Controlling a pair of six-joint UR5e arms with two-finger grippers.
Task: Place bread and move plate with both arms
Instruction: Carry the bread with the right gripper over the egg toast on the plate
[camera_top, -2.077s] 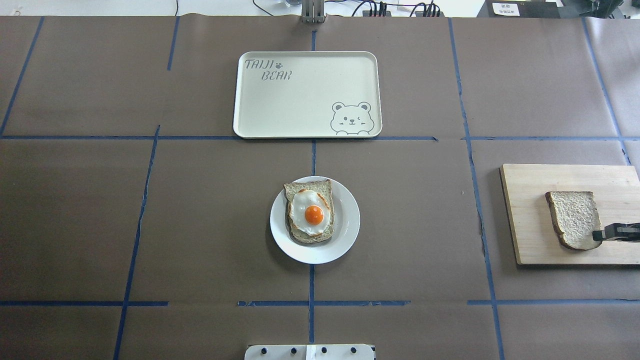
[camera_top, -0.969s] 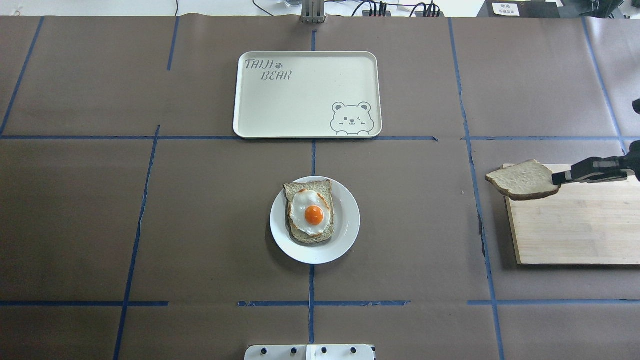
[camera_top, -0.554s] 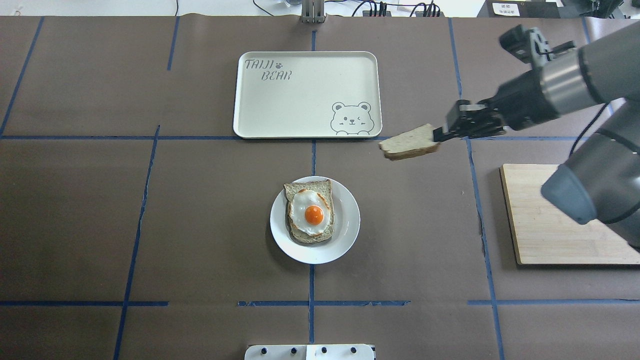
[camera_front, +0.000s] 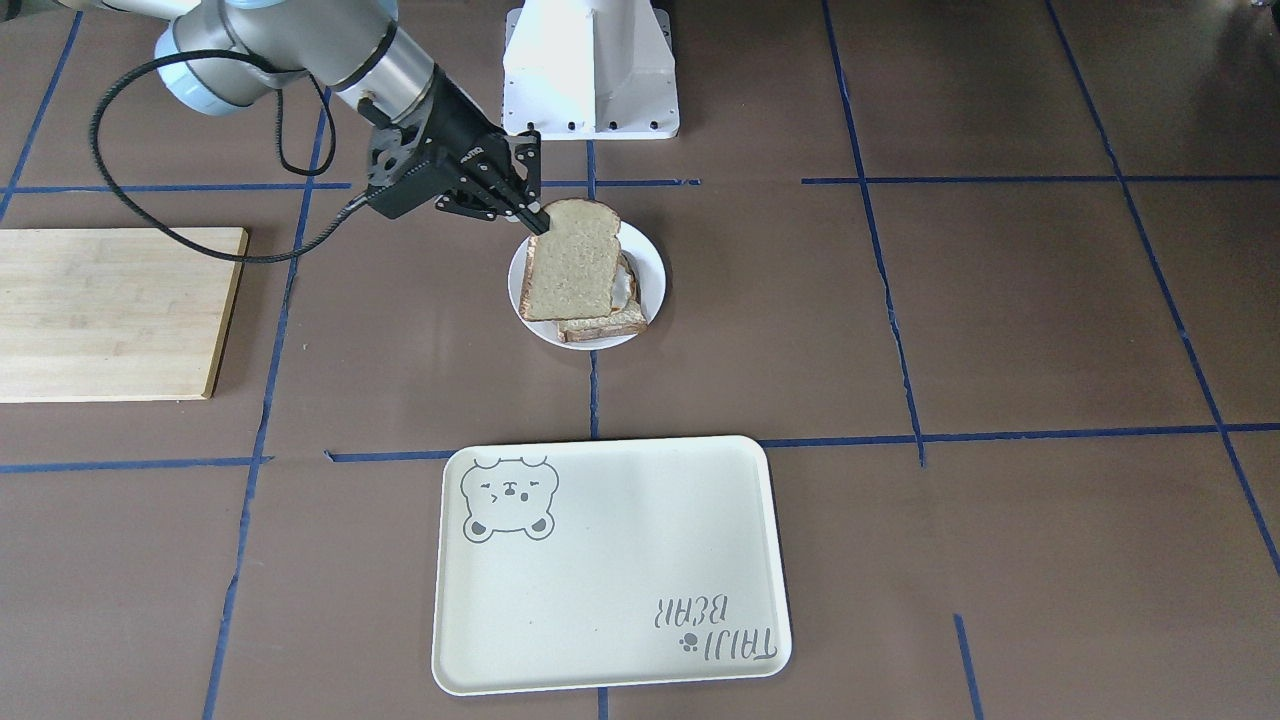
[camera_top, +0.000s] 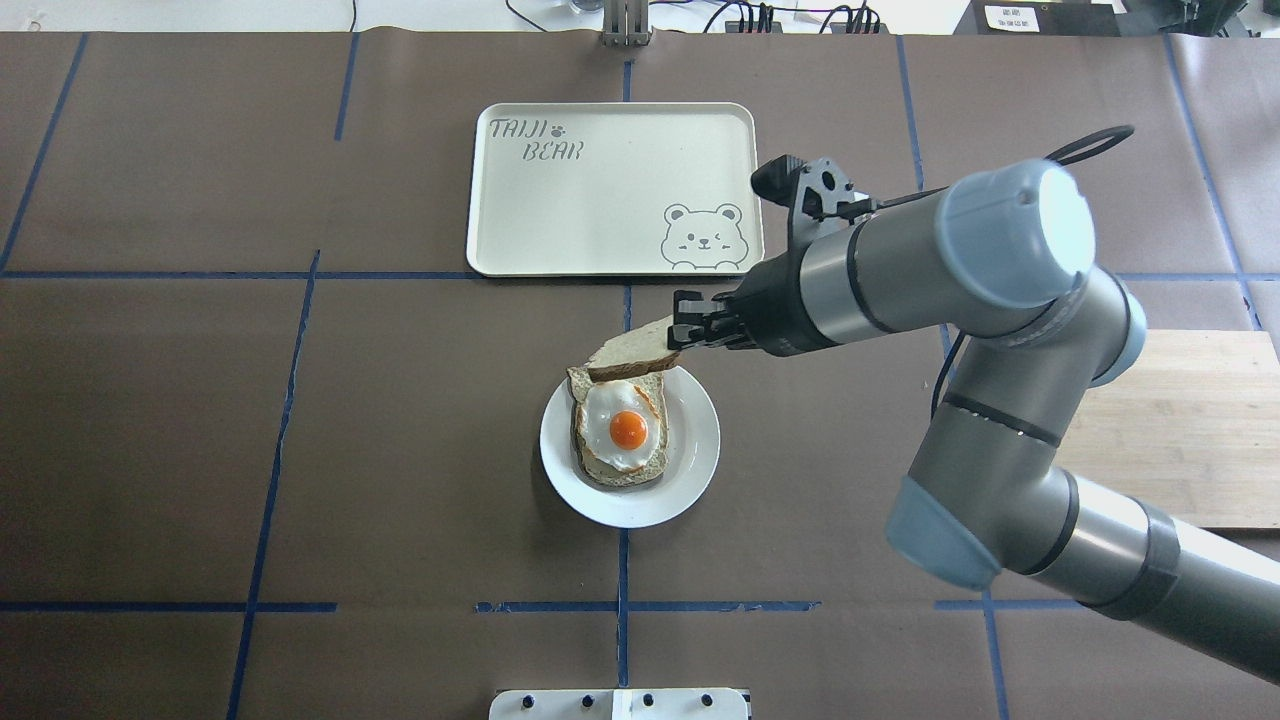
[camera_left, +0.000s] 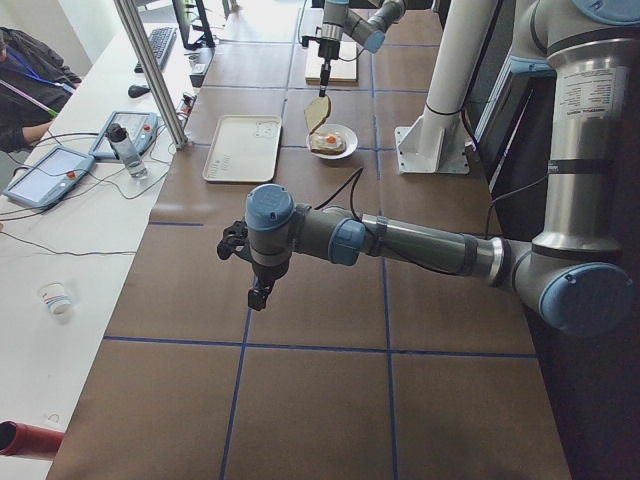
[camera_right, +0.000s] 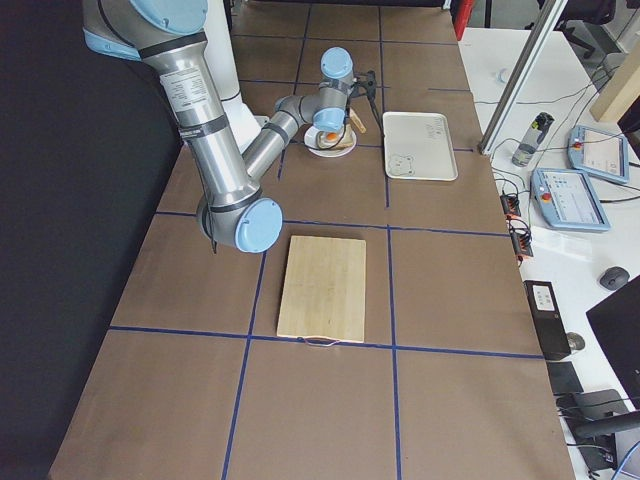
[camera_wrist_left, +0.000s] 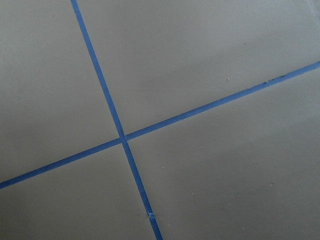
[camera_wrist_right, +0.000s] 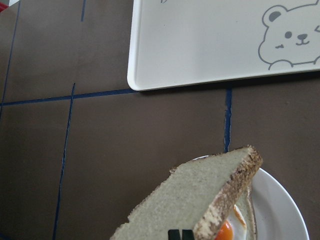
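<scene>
My right gripper (camera_top: 682, 334) is shut on one edge of the plain bread slice (camera_top: 632, 350). It holds the slice tilted just above the far side of the white plate (camera_top: 692, 470). A slice topped with a fried egg (camera_top: 625, 430) lies on that plate. In the front view the bread (camera_front: 572, 262) covers most of the egg slice on the plate (camera_front: 652, 262). The right wrist view shows the bread (camera_wrist_right: 200, 200) over the plate's rim. My left gripper (camera_left: 258, 295) shows only in the exterior left view, low over bare table; I cannot tell its state.
A cream tray with a bear drawing (camera_top: 600, 190) lies beyond the plate. A wooden cutting board (camera_top: 1190, 430) sits at the right, partly under my right arm. The white pedestal base (camera_front: 590, 70) stands at the robot's side. Blue tape lines cross the brown table.
My right gripper lifted the bread off the cutting board and carried it leftward across the table to just above the plate. The plate and egg slice have not moved.
</scene>
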